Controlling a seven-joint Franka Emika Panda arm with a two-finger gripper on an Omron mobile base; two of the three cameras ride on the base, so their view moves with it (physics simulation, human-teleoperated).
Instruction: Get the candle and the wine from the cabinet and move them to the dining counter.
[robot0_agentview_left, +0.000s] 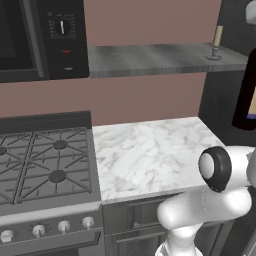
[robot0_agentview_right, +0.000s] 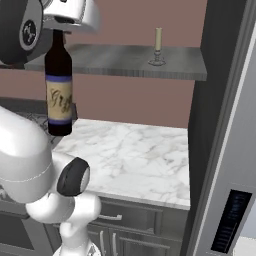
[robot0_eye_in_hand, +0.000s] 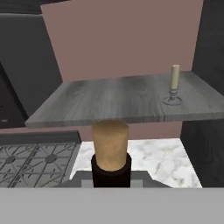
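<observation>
I am holding the arm (robot0_agentview_right: 30, 165) folded high, elbow bent low, with the gripper (robot0_agentview_right: 59, 31) up top, clamped around the neck of the wine (robot0_agentview_right: 59, 85), which is hanging upright.

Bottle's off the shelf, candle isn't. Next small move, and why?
Probably back the wine away from the cabinet toward the dining counter. The claw is shut on its neck and the bottle hangs clear above the marble top, so only the claw holds it. The candle stands on the shelf for a second trip.
</observation>
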